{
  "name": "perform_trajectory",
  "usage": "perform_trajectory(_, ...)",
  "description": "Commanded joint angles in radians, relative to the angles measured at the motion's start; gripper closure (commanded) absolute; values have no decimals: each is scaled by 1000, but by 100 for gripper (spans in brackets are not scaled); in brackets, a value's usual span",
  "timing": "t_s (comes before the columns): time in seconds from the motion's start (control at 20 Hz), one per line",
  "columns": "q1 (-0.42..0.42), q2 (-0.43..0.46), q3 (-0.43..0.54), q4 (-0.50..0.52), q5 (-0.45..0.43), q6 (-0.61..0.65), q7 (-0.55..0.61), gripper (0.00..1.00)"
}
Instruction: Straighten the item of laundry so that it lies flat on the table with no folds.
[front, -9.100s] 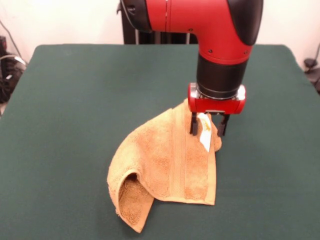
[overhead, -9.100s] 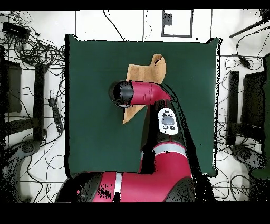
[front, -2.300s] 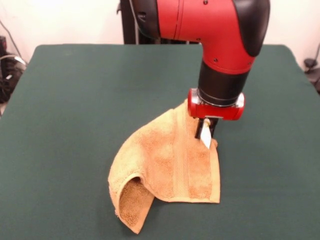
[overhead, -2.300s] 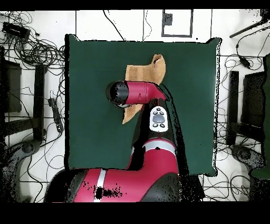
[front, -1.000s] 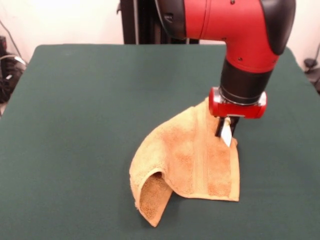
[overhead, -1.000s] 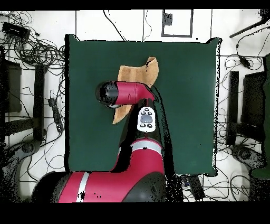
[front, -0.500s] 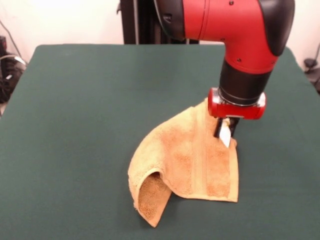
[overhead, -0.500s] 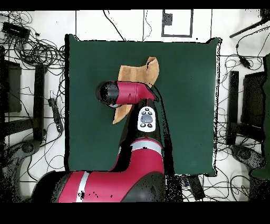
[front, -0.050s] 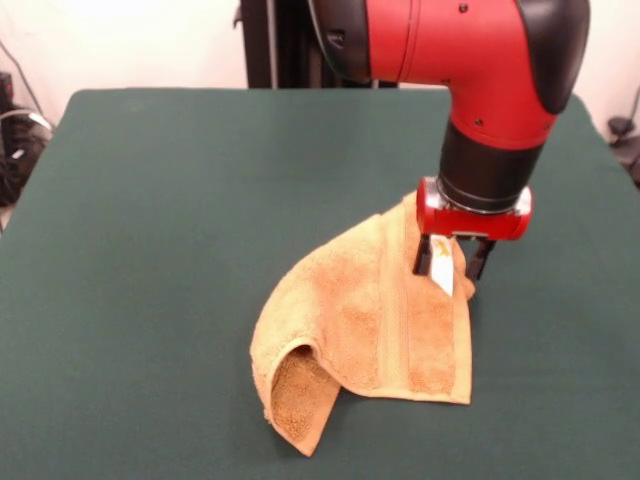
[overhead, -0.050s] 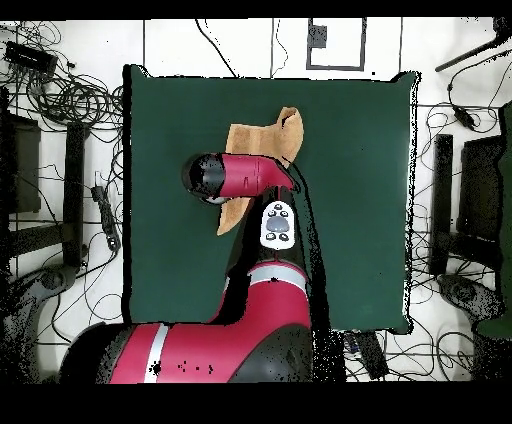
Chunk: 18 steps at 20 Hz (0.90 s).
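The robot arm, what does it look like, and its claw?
The arm is thick, rounded and glossy red with black joint caps and a black cylindrical wrist. The claw has a red body with a silver rim and two short black fingers. Overhead, a grey button panel shows.

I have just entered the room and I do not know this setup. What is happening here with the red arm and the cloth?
A red robot arm is working on an orange-tan towel that lies on the green table. Its hand is open at the towel's far corner, its two fingers either side of the white label. The towel is not flat yet: its near left corner is curled under in a fold.
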Motion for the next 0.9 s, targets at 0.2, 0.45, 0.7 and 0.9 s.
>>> perform_trajectory(0.2,5,79,49,8,26,44,161,0)
perform_trajectory(0.45,-3,60,60,13,31,62,148,0)
perform_trajectory(0.7,-3,33,58,32,32,78,144,0)
perform_trajectory(0.9,-1,17,58,51,32,79,144,0)
